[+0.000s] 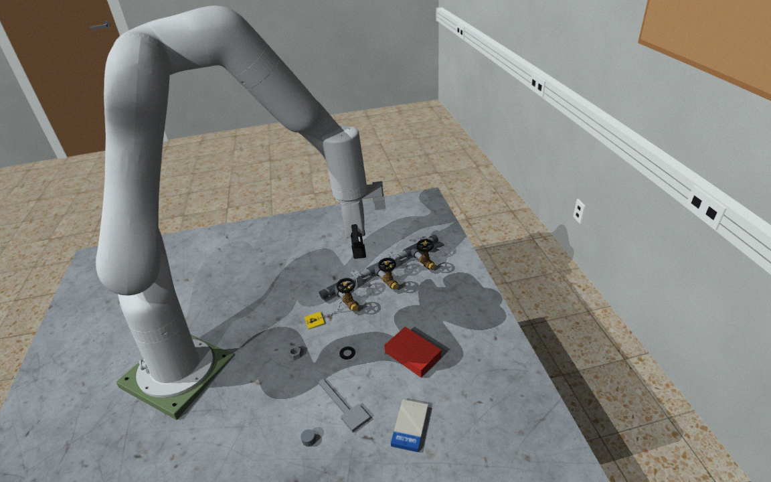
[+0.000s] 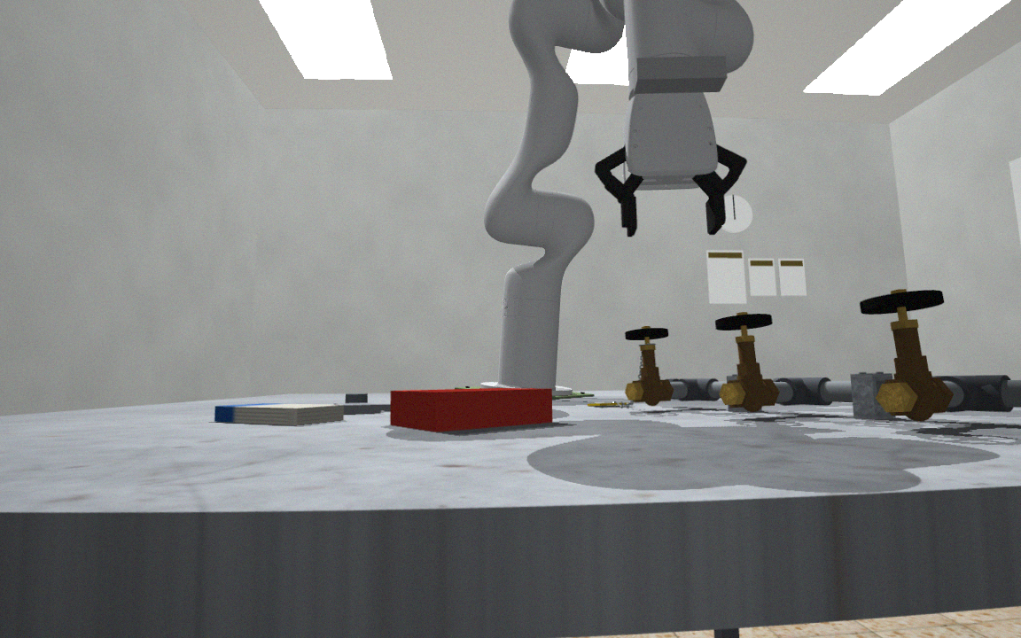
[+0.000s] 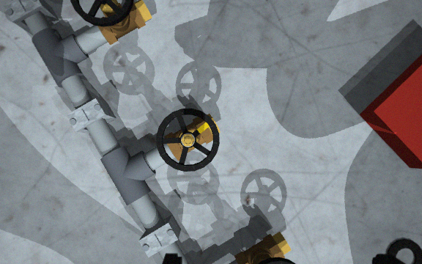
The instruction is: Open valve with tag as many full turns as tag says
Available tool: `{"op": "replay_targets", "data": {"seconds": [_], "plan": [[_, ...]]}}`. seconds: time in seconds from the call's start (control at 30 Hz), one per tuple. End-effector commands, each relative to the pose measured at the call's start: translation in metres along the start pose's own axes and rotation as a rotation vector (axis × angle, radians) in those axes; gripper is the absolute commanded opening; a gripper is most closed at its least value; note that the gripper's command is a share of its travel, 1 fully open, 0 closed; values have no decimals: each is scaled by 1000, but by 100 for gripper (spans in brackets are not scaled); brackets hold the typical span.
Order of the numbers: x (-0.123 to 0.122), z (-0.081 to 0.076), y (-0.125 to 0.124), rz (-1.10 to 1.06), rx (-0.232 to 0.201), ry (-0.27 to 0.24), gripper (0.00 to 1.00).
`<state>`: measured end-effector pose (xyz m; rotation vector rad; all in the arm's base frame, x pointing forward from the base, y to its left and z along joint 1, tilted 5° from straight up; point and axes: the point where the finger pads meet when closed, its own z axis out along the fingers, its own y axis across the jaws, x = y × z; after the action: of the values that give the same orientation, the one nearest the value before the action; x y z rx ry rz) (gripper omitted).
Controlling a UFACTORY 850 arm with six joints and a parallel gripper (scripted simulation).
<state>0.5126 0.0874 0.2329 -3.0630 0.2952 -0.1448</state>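
Three brass valves with black handwheels stand along a grey pipe (image 1: 370, 273) (image 2: 804, 389) (image 3: 101, 135). The left valve (image 1: 346, 284) (image 2: 646, 334) (image 3: 266, 251) has a chain to a yellow tag (image 1: 314, 320) marked 4. The middle valve (image 1: 386, 264) (image 2: 744, 322) (image 3: 187, 139) sits at the centre of the wrist view. The right valve (image 1: 425, 244) (image 2: 901, 302) (image 3: 101, 12) is at the far end. My gripper (image 1: 357, 246) (image 2: 669, 226) is open and empty, high above the pipe between the left and middle valves.
A red box (image 1: 412, 349) (image 2: 471, 406) (image 3: 412, 110) lies in front of the valves. A black washer (image 1: 341, 352), a grey nut (image 1: 296, 351), a flat grey tool (image 1: 346, 407), a grey cylinder (image 1: 310, 436) and a white-and-blue box (image 1: 410, 424) (image 2: 284, 413) lie nearer the front.
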Motion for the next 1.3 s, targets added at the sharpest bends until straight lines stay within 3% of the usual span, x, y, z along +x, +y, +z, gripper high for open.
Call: {"op": "replay_targets", "data": {"seconds": [0.0, 0.43, 1.27], "plan": [[-48, -5, 22, -53, 11, -8, 100], [-144, 3, 62, -150, 11, -40, 100], [-146, 4, 63, -152, 11, -41, 100]]}}
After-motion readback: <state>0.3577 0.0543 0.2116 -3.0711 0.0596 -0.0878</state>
